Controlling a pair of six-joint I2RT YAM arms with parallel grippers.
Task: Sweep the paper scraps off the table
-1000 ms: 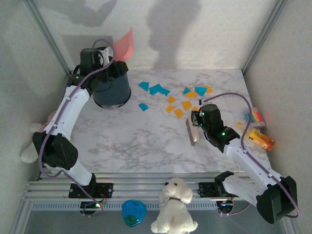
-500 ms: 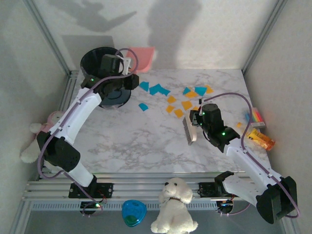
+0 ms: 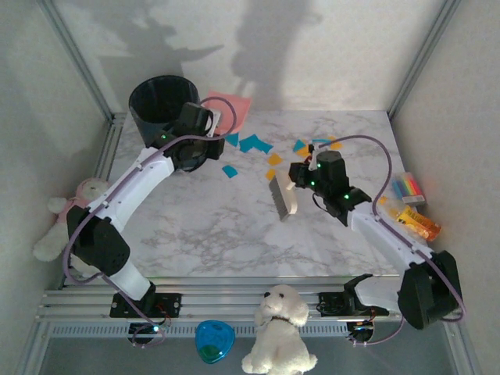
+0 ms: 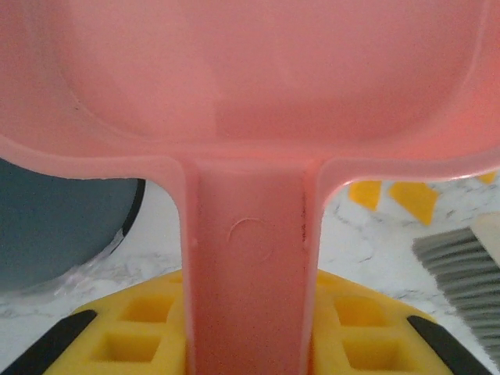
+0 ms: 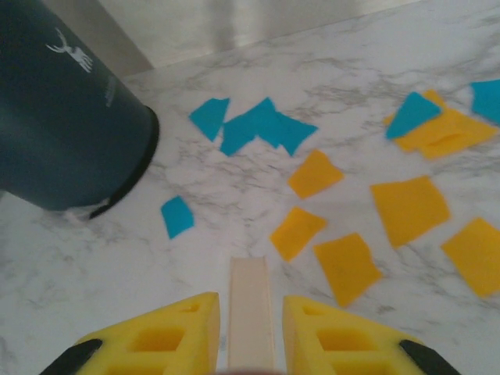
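Observation:
Orange-yellow and teal paper scraps [image 3: 254, 144] lie scattered on the far middle of the marble table [image 3: 211, 230]. The right wrist view shows them [image 5: 408, 207] just ahead of the fingers. My left gripper [image 3: 212, 123] is shut on the handle of a pink dustpan [image 3: 232, 105], which sits at the back, left of the scraps. That handle [image 4: 250, 258] runs between the yellow fingers [image 4: 141, 328] of the left gripper [image 4: 250, 336]. My right gripper [image 3: 301, 178] is shut on the cream handle [image 5: 250, 305] of a brush [image 3: 283, 199], just near of the scraps. The right gripper [image 5: 250, 332] faces them.
A dark bin [image 3: 160, 100] stands at the back left, beside the dustpan. A striped block [image 3: 408, 187] and an orange toy [image 3: 418, 223] lie at the right edge. Plush toys [image 3: 280, 328] and a blue object [image 3: 214, 341] sit off the table near the front rail.
The left arm has swung the dustpan from over the bin down and to the right, behind the teal scraps. The right arm has carried the brush left and farther out, toward the scraps.

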